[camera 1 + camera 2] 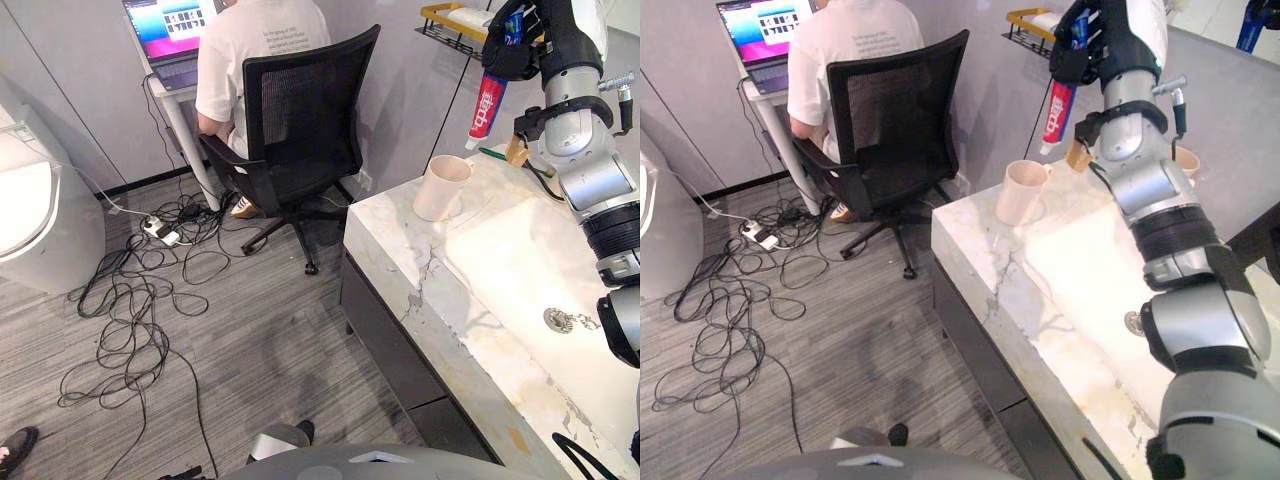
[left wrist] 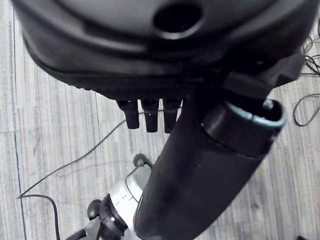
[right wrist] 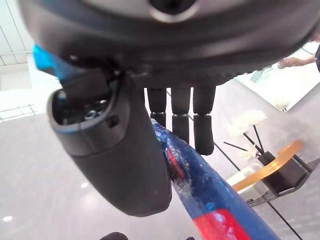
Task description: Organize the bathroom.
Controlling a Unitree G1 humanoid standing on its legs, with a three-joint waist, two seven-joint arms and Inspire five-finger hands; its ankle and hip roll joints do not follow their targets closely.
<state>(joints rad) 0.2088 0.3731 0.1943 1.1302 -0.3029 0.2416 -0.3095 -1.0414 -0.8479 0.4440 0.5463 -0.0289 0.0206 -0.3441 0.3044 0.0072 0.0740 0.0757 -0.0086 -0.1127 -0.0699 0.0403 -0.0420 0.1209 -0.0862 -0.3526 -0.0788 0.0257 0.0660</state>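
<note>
My right hand [image 1: 520, 45] is raised high over the far end of the marble counter [image 1: 400, 250], just in front of a yellow wall shelf [image 1: 447, 17]. It is shut on a red, white and blue toothpaste tube [image 1: 487, 105], which hangs cap down below the hand. In the right wrist view the thumb and fingers [image 3: 180, 120] curl round the tube [image 3: 210, 200]. A cream cup [image 1: 441, 186] stands upright on the counter under the tube and a little to its left. My left hand [image 2: 200, 165] hangs over the wood-look floor with relaxed fingers, holding nothing.
A white sink basin with a drain [image 1: 558, 319] is set into the counter. A green-handled item [image 1: 495, 154] lies behind the cup. A person sits in a black office chair [image 1: 300, 130] at a desk. Loose cables [image 1: 130, 300] sprawl on the floor beside a toilet [image 1: 30, 210].
</note>
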